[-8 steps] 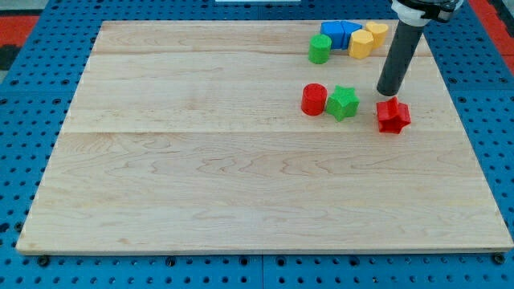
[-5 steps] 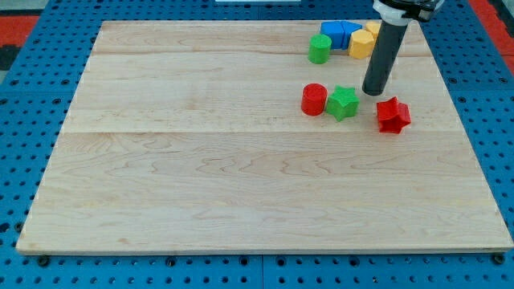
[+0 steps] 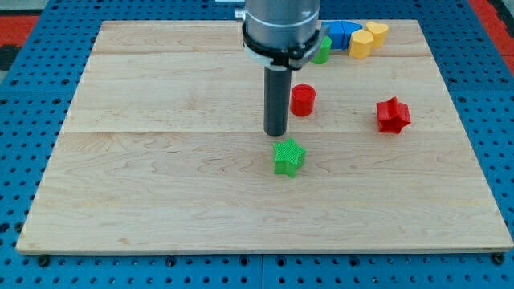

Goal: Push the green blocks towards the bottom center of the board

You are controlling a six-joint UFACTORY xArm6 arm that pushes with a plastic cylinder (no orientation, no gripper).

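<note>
- The light wooden board point(image 3: 161, 177) lies on a blue pegboard table point(image 3: 24, 120); its left half, well to the view's left of my tip, carries no blocks.
- My tip point(image 3: 276, 133), the lower end of the straight dark rod, rests on the board a little to the view's right of its middle. There are no fingers or jaws on this rod, so nothing is grasped or released; the tip only touches the board.
- The green star-shaped block point(image 3: 289, 156) sits just below my tip and slightly to its right in the view. I cannot tell whether it touches the tip or stands barely apart.
- The red cylinder block point(image 3: 303, 100) stands upright near my tip, to its upper right, apart from the rod.
- The second green block point(image 3: 323, 53), a cylinder as far as can be made out, is well above my tip toward the view's top, partly hidden behind the arm's grey housing point(image 3: 281, 28).
- The blue blocks point(image 3: 344, 34) lie near the board's top edge, far up and right of my tip; their shapes are unclear.
- Two yellow blocks point(image 3: 363, 42) sit just beside the blue ones on the right, close together.
- The red star-shaped block point(image 3: 393, 114) lies well to the right of my tip, alone.
</note>
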